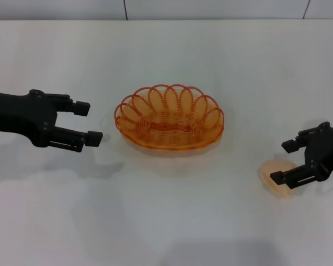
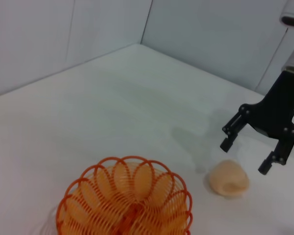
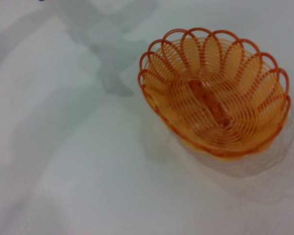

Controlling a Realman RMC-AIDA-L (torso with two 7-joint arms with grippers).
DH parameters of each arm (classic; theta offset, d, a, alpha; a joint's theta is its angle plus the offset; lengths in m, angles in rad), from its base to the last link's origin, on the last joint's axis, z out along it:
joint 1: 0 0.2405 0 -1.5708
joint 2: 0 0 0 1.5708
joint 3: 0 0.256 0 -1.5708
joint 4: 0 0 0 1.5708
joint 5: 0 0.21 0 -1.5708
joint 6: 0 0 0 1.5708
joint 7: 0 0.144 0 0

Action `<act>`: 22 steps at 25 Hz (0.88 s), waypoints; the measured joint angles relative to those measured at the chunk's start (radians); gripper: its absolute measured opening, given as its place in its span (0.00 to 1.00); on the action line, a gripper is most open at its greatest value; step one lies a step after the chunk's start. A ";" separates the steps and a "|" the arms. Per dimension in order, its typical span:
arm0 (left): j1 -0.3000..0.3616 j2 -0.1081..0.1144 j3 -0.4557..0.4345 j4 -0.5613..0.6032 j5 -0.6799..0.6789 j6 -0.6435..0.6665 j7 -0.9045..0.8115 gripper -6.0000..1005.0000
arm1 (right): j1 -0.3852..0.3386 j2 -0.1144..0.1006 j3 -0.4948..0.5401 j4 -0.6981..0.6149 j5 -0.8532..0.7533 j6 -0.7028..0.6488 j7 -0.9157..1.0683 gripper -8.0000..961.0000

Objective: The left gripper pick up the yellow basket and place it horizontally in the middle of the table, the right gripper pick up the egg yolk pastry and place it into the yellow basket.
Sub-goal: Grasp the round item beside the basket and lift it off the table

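though the yellow basket (image 1: 169,117) sits mid-table, the egg yolk pastry (image 1: 276,176) lies outside beneath the right gripper (image 1: 284,162), jaws spread.

Left tool (image 1: 87,123): reaches in from the left, slanting downward, fingers spread, holding nothing. Right tool (image 1: 283,162): low at the right edge, fingers spread, nothing gripped.

Yellow basket (image 1: 169,117): translucent orange-yellow plastic wire, glossy, looped rim, ribbed woven base. Egg yolk pastry (image 2: 228,178): pale cream, smooth, matt, soft-looking skin. Table (image 1: 172,221): plain white, smooth, faint sheen with soft shadows. Left gripper (image 1: 87,123) and right gripper (image 2: 245,156): matt black hard links, plastic or metal unclear.
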 joint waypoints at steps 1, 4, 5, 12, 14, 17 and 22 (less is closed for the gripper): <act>-0.001 0.000 -0.001 0.000 0.004 -0.001 0.000 0.87 | 0.000 0.000 -0.002 0.003 0.000 0.009 0.000 0.81; -0.002 -0.001 -0.005 -0.004 0.011 -0.007 -0.001 0.87 | 0.002 0.000 -0.003 0.018 -0.001 0.025 -0.002 0.81; -0.002 -0.001 -0.006 -0.005 0.012 -0.013 -0.002 0.87 | 0.002 0.000 -0.003 0.025 -0.001 0.029 -0.003 0.81; 0.003 -0.001 -0.005 -0.015 0.018 -0.068 -0.003 0.87 | 0.003 0.000 -0.017 0.065 -0.001 0.066 -0.008 0.80; 0.001 -0.001 -0.005 -0.018 0.028 -0.075 -0.003 0.87 | 0.004 0.000 -0.021 0.069 -0.001 0.074 -0.008 0.80; -0.002 -0.001 -0.005 -0.019 0.036 -0.076 -0.003 0.87 | 0.005 0.000 -0.029 0.075 -0.001 0.085 -0.008 0.79; -0.005 -0.001 -0.006 -0.019 0.037 -0.077 -0.003 0.87 | 0.006 0.000 -0.036 0.087 -0.009 0.090 -0.008 0.79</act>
